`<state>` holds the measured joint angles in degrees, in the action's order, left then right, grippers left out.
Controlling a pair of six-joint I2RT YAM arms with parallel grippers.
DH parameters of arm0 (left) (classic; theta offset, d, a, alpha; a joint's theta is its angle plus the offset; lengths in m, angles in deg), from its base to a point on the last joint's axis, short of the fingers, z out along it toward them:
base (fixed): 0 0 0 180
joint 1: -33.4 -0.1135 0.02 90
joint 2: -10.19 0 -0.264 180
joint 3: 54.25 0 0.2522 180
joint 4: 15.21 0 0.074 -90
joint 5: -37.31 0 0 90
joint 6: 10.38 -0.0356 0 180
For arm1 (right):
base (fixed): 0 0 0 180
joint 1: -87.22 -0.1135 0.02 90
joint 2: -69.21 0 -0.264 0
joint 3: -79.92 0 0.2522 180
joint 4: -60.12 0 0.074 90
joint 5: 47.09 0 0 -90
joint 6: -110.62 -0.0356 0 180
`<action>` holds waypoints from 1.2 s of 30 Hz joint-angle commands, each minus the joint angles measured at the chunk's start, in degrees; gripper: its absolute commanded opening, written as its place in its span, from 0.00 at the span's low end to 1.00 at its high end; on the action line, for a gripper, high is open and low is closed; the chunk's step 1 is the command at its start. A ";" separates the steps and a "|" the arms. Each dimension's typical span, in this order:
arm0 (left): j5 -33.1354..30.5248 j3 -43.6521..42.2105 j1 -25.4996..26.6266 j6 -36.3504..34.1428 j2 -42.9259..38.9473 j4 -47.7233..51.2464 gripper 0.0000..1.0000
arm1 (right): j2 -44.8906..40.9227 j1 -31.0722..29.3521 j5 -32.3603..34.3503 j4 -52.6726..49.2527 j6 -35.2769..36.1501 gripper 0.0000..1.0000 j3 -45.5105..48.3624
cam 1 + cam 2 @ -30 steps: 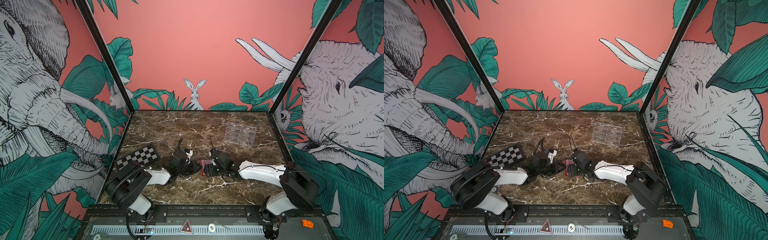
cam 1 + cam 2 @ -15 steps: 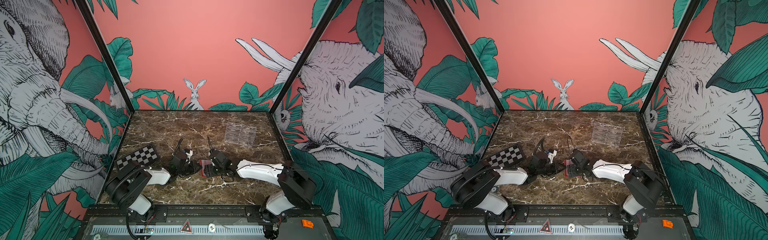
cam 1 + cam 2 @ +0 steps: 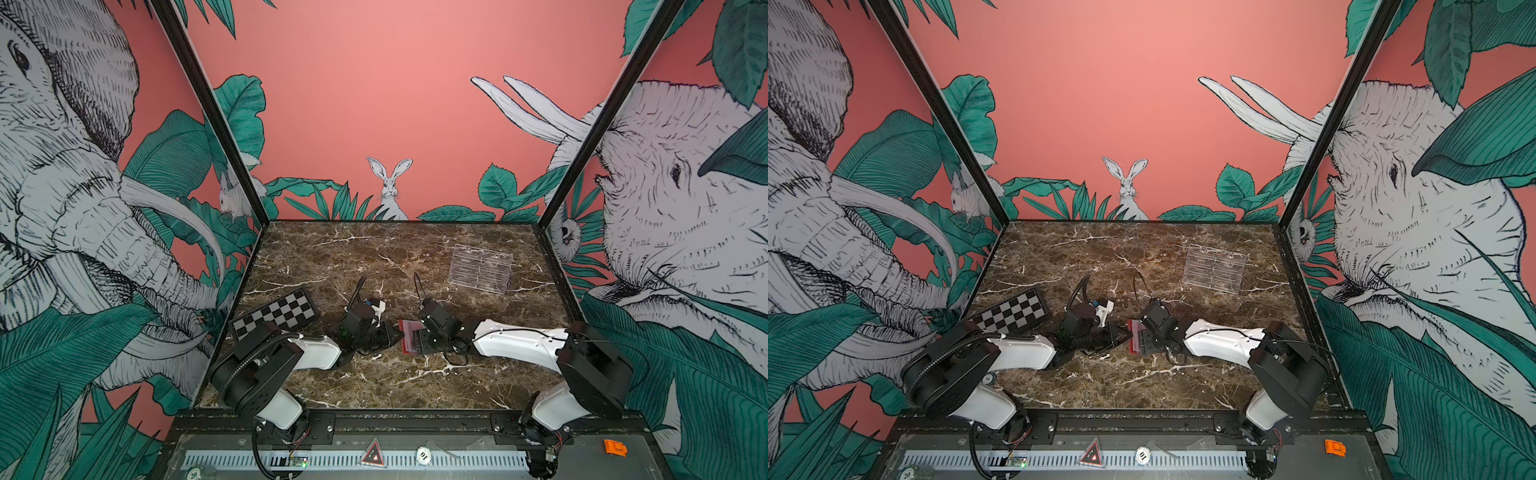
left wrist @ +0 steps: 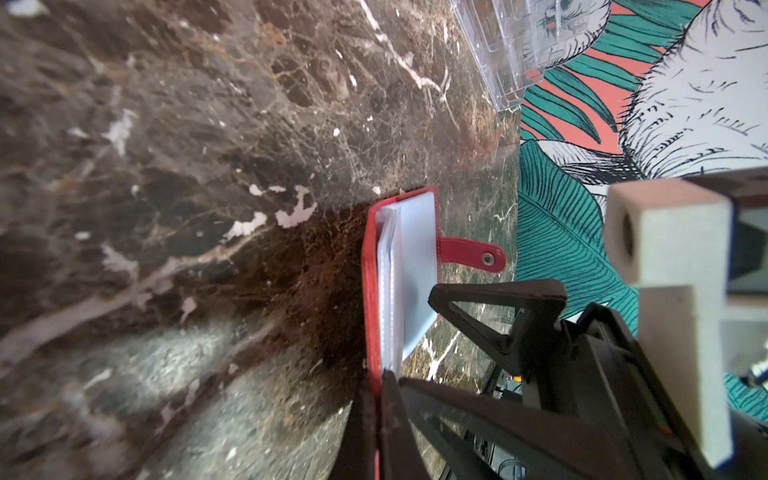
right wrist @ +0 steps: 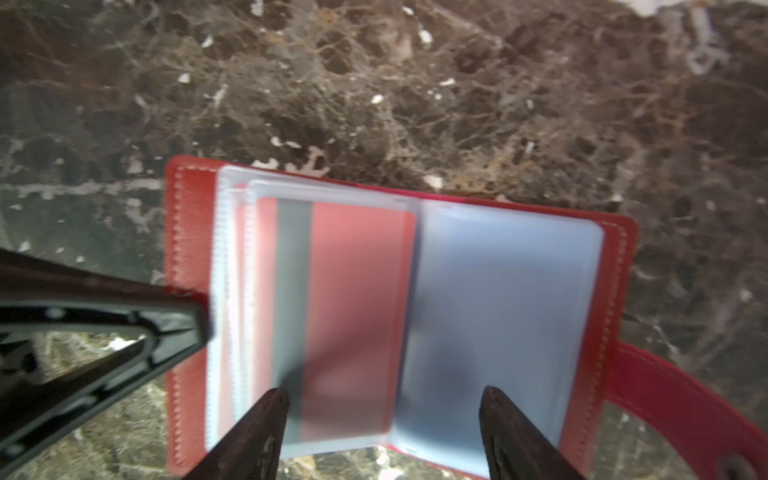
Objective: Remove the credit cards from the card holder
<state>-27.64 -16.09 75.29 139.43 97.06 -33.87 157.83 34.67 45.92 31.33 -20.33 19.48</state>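
Note:
The red card holder (image 5: 189, 232) lies open on the marble, also in both top views (image 3: 409, 338) (image 3: 1136, 338). Its clear sleeves show a red credit card with a grey stripe (image 5: 357, 316) and a pale blue card (image 5: 498, 316). My left gripper (image 4: 380, 376) is shut on the edge of the holder's red cover (image 4: 370, 282); one of its fingers (image 5: 166, 328) shows in the right wrist view. My right gripper (image 5: 384, 397) stands open just above the sleeves, one fingertip over the grey stripe and the other over the pale blue card. The snap tab (image 4: 473, 255) sticks out sideways.
A clear acrylic tiered stand (image 3: 480, 270) (image 3: 1214, 270) stands at the back right. A black-and-white chequered board (image 3: 276, 313) (image 3: 1011, 313) lies at the left, behind my left arm. Printed walls close in three sides.
My right arm has edged a little to the left over the card holder and its jaws have narrowed slightly. The left gripper has kept its hold and place.

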 commanded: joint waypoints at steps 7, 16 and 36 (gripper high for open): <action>0.61 1.39 -0.14 -1.16 -0.90 0.14 0.00 | -3.21 -0.14 1.05 0.33 0.43 0.71 0.64; 0.52 1.30 -0.15 -1.15 -0.74 -0.04 0.00 | -6.53 -0.43 -2.56 5.70 0.07 0.74 2.51; 0.52 1.24 -0.15 -0.94 -0.56 -0.27 0.00 | -1.56 -1.09 -3.68 6.86 -0.36 0.76 1.40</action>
<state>-27.59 -16.05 75.29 138.95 97.06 -33.89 155.84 34.01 42.03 37.21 -20.35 21.78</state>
